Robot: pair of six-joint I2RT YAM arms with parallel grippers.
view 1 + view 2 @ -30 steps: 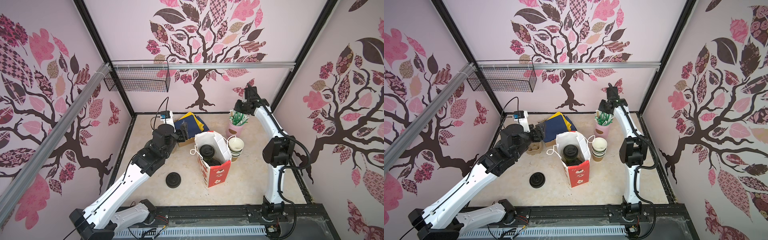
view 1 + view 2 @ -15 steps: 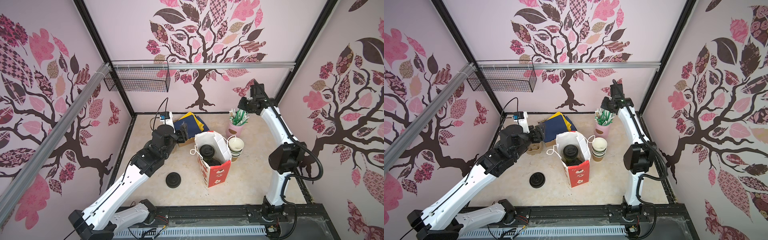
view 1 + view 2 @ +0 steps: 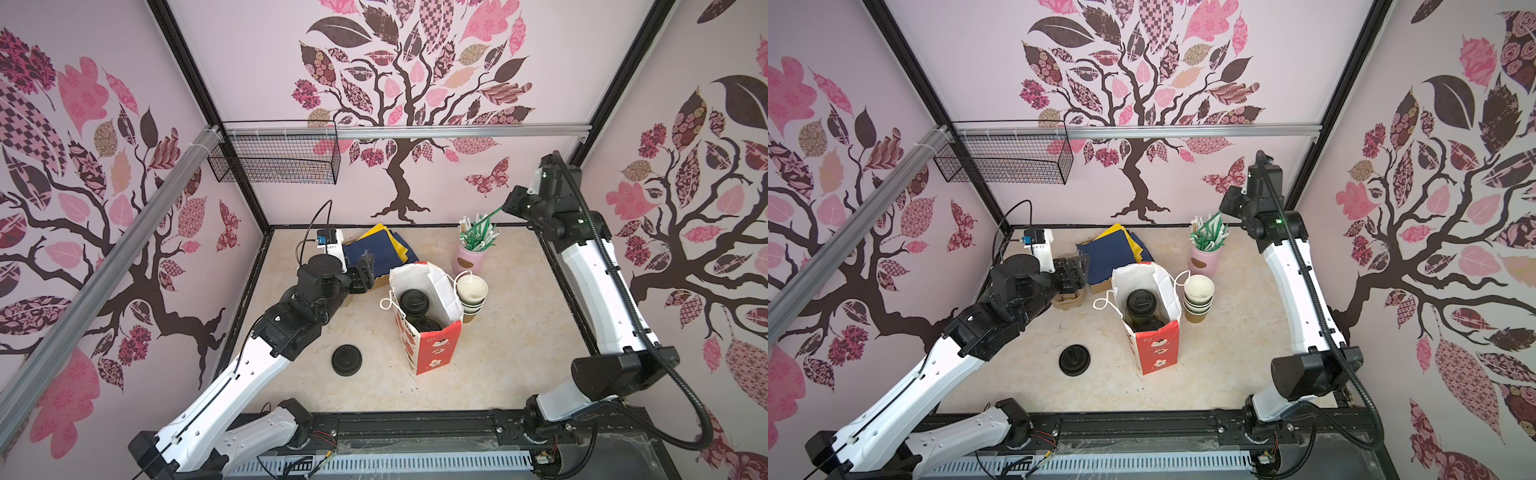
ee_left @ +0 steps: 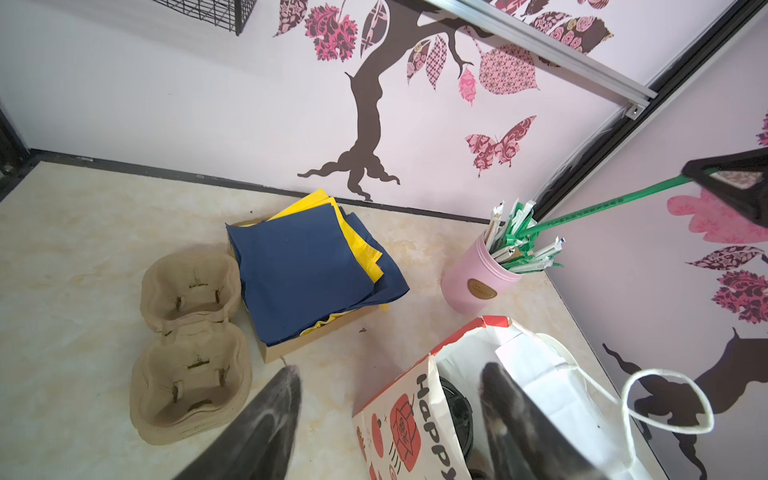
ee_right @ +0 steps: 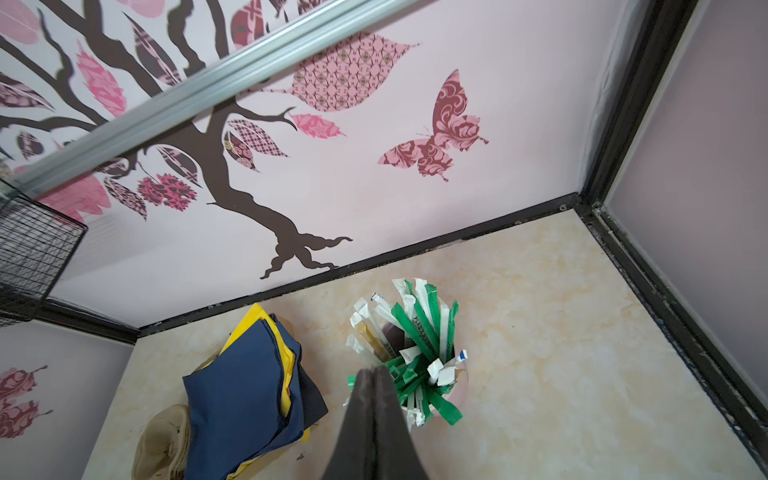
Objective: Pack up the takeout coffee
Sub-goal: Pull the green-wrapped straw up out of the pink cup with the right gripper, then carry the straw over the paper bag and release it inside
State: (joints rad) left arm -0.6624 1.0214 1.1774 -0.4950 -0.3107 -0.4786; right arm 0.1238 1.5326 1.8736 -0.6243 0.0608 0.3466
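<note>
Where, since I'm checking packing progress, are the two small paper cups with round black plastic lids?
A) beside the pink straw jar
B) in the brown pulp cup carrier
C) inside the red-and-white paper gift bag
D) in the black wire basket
C: in a top view, both small paper cups with round black plastic lids stand lids-up inside the open red-and-white paper gift bag.

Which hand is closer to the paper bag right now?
Left. The left hand is open beside the paper bag; the right hand is high above the pink jar behind it, shut on a green straw.
</note>
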